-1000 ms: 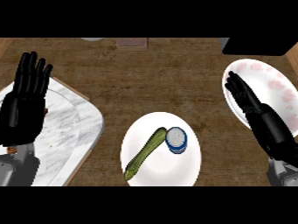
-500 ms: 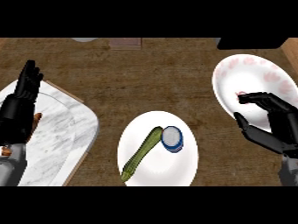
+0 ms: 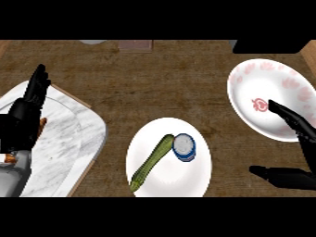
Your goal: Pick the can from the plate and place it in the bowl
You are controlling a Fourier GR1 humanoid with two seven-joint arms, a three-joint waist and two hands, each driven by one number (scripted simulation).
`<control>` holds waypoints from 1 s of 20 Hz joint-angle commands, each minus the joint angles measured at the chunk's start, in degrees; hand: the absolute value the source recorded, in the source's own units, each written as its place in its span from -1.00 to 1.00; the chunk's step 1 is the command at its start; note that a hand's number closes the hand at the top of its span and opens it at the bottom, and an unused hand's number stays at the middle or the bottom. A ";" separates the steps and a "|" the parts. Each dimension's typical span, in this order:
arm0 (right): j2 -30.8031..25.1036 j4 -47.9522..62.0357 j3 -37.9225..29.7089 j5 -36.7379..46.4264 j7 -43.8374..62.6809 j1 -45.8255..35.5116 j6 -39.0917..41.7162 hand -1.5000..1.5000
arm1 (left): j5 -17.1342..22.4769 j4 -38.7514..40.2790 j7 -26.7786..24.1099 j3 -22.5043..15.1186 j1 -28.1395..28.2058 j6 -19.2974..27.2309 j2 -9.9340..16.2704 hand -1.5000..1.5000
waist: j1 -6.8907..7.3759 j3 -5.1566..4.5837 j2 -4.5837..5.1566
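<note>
- Can [image 3: 184, 147] sits on the white plate [image 3: 187, 180] at 6 o'clock (beside a green cucumber [image 3: 150, 163]).
- Right hand [image 3: 309, 147] is spread out, holding nothing, over the bowl [image 3: 256, 88] at 2 o'clock.
- Left hand [image 3: 22, 115] rests flat-fingered at 9 o'clock.

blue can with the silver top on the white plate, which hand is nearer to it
Right. The right hand is open beside the white plate, past its right rim from the blue can with the silver top. The left hand rests far left over the marble tray.
</note>
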 commanded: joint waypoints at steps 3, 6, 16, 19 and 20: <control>-7.62 -10.43 4.22 8.41 15.28 -0.75 2.75 -1.00 | -1.29 2.65 0.35 0.14 -2.13 -0.82 -0.36 0.00 | -0.22 -0.14 0.03; -8.93 -11.59 8.83 14.93 26.35 -6.24 3.69 -1.00 | -1.70 1.69 0.04 -0.37 -2.06 -0.32 -1.29 0.00 | 0.96 -0.18 0.06; -2.07 -9.91 19.96 15.81 48.46 -22.13 17.79 -1.00 | -3.14 1.77 3.13 0.75 -3.64 -1.90 -2.51 0.00 | 0.86 -0.02 0.15; 1.86 -8.97 25.04 17.59 54.30 -24.65 19.69 -1.00 | -0.82 1.25 1.89 4.00 -2.91 -4.29 -0.40 0.00 | 1.17 -0.05 0.15; 3.27 -12.35 24.34 16.82 57.99 -24.19 20.86 -1.00 | -4.27 -0.30 3.24 1.15 -1.92 -2.04 -3.08 0.00 | 0.75 -0.02 0.06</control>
